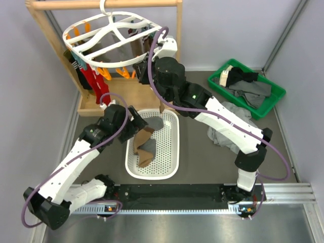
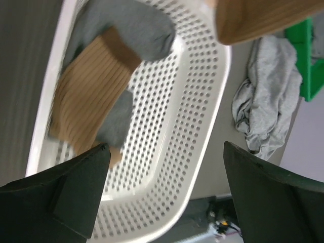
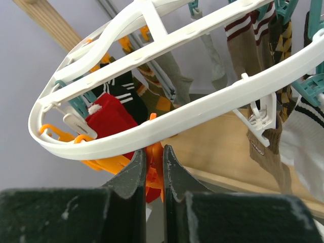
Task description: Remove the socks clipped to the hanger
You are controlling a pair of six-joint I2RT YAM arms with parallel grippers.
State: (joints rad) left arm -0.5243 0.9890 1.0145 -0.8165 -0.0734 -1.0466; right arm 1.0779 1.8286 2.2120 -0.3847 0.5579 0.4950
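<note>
Watch your right gripper (image 3: 153, 152), just under the near rim of the hanger (image 3: 167, 126). Its jaws are pressed almost together on an orange clip (image 3: 153, 179), and I judge the pinch sits on the clip, not on cloth; pull from here and you may drag or tilt the whole hanger on its wooden rail (image 1: 101, 5), since it hangs free by its hook; squeeze off-centre and the clip may slip out without opening. The red sock (image 3: 109, 119) hangs beneath the hanger just to one side of those jaws, not between them; the other socks (image 3: 243, 45) dangle under its far side. Your left gripper (image 2: 166, 147) is well clear of the hanger, jaws spread wide and holding nothing, over the basket (image 2: 202, 101) where tan and grey socks already lie.
</note>
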